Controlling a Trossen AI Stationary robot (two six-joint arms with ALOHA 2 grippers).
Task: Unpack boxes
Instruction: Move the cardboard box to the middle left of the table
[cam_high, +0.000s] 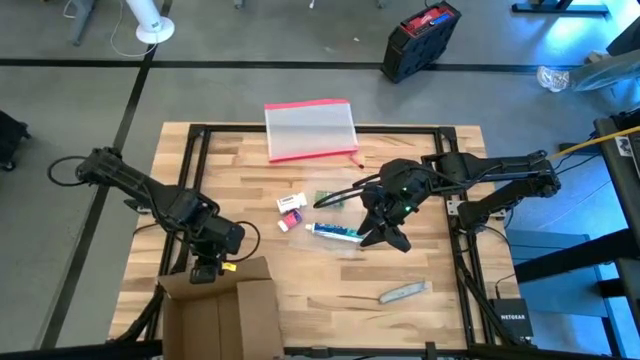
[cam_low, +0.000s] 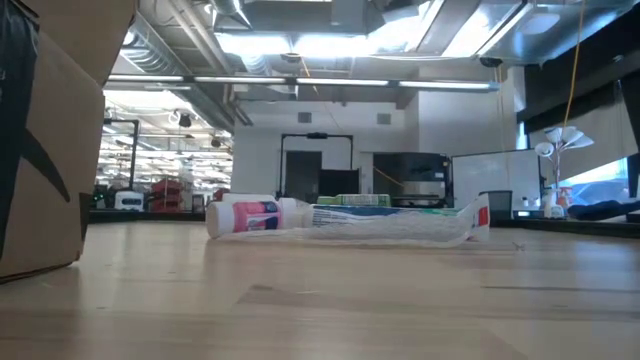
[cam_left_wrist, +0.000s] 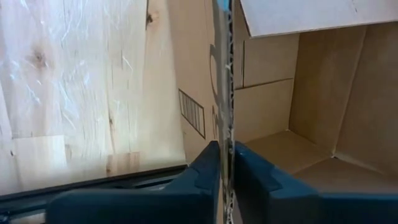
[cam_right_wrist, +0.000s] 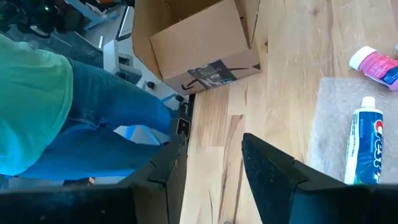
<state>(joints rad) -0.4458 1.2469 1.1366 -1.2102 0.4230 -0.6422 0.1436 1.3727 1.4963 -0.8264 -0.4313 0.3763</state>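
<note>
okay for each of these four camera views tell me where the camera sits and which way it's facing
High: overhead, straight down; both arms, box, toothpaste.
Low: table height, level across; toothpaste, box edge; no arm.
Left wrist: on the left arm, into the open box; left gripper shut on its wall.
Right wrist: on the right arm; right gripper open, empty; a person beyond.
Shared: box and toothpaste in high, low, right wrist.

A grey concrete floor surrounds the light butcher-block wooden table. Bright fluorescent ceiling lights hang above white walls.
</note>
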